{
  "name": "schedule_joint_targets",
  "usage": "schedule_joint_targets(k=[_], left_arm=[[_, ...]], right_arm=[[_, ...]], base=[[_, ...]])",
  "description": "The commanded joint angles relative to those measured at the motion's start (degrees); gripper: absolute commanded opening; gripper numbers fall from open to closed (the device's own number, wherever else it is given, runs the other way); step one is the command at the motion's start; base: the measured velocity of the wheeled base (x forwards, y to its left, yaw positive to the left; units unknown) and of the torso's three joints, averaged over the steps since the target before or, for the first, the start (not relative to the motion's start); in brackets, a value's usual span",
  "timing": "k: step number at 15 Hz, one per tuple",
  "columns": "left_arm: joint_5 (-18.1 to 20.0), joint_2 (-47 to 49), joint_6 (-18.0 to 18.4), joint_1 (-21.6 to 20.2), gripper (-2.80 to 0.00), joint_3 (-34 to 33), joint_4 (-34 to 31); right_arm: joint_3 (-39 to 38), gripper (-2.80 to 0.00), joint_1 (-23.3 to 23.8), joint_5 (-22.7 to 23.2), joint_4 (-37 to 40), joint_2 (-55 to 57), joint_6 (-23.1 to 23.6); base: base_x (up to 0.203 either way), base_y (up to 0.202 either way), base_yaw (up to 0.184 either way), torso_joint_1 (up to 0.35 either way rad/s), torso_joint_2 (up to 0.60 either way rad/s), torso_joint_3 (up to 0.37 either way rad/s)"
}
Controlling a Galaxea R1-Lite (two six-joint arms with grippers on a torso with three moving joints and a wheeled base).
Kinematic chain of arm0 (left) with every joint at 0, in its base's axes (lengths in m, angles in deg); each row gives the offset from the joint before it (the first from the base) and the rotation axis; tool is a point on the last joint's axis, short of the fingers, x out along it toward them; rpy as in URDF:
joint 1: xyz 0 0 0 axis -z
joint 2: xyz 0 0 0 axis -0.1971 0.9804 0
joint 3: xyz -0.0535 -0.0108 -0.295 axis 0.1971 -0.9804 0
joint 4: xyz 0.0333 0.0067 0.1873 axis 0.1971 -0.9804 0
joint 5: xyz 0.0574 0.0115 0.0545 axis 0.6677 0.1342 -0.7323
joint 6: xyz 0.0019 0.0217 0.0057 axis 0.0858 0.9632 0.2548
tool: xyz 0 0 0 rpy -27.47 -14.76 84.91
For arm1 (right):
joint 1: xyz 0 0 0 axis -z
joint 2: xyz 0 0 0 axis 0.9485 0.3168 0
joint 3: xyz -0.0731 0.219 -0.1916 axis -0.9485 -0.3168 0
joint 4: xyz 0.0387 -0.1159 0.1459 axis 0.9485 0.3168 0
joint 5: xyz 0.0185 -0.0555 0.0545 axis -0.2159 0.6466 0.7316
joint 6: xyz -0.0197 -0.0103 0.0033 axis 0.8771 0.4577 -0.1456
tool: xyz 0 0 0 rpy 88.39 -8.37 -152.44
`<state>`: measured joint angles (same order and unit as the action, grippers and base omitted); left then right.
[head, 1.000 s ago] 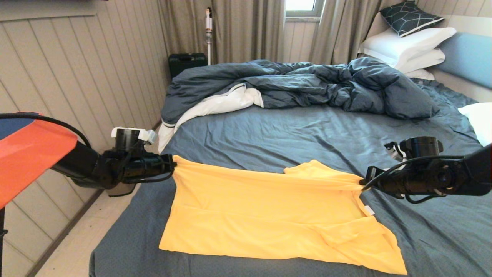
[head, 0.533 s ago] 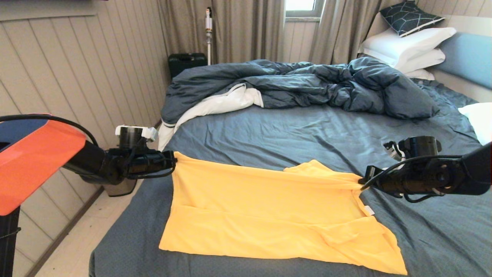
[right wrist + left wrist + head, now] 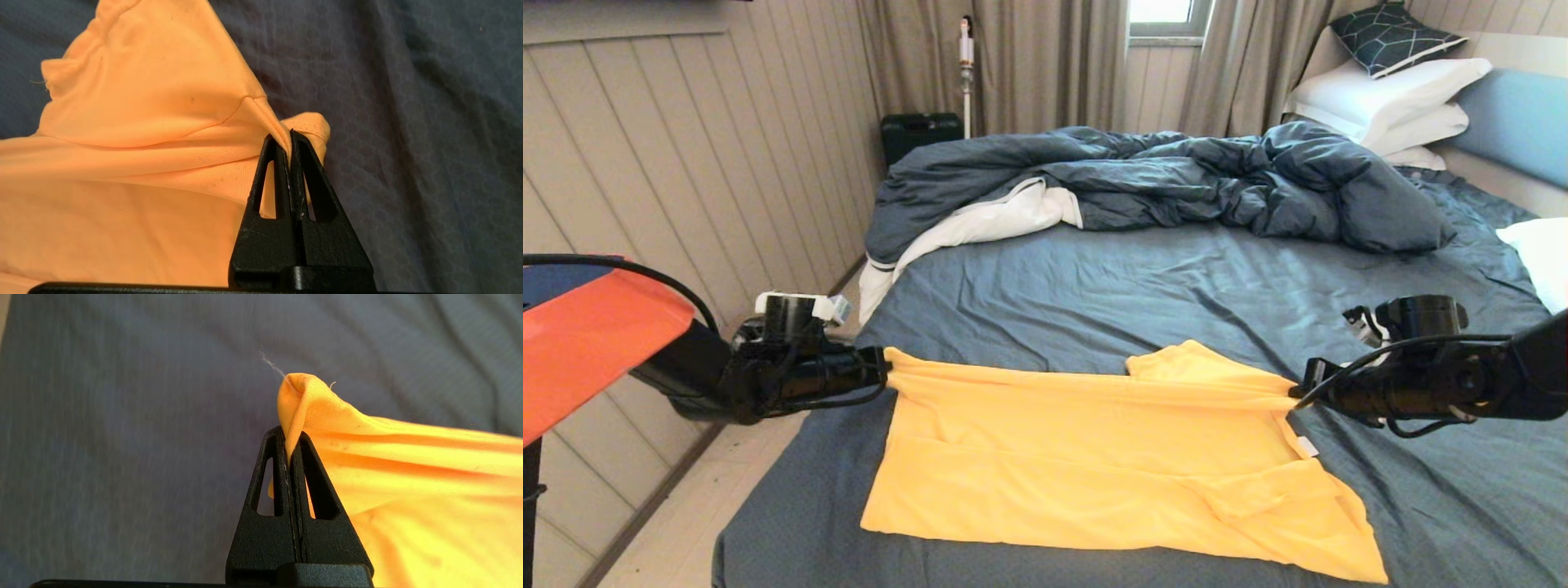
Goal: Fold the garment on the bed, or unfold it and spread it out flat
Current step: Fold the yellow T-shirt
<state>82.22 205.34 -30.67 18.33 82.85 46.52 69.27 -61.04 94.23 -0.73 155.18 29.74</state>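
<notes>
The yellow garment (image 3: 1086,465) lies across the near part of the bed (image 3: 1143,286), its far edge stretched taut between my two grippers. My left gripper (image 3: 885,370) is shut on the garment's far left corner (image 3: 298,400), with cloth pinched between the black fingers (image 3: 316,486). My right gripper (image 3: 1298,389) is shut on the far right edge beside a sleeve (image 3: 155,98). The near edge and a loose flap at the near right rest on the blue-grey sheet.
A rumpled dark blue duvet (image 3: 1160,180) is heaped across the far half of the bed. White pillows (image 3: 1396,102) and a patterned cushion (image 3: 1392,37) sit at the far right. The panelled wall (image 3: 686,163) and bare floor (image 3: 703,523) run along the left.
Both grippers have barely moved, and the garment's far edge looks much as before. Both grips are unchanged.
</notes>
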Motion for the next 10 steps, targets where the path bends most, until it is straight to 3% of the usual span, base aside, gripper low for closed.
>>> schedule_joint_targets(k=[1, 10], left_arm=[[0.1, 0.0, 0.3, 0.0, -2.8, -3.6, 2.6], [0.3, 1.3, 0.6, 0.0, -2.8, -6.9, 5.1]], right_arm=[[-0.6, -2.8, 0.1, 0.1, -0.1, 0.0, -0.1], [-2.2, -2.8, -0.3, 0.1, -0.1, 0.4, 0.7]], base=[[0.0, 0.0, 0.0, 0.0, 0.0, 0.0], [0.0, 0.0, 0.0, 0.0, 0.0, 0.0]])
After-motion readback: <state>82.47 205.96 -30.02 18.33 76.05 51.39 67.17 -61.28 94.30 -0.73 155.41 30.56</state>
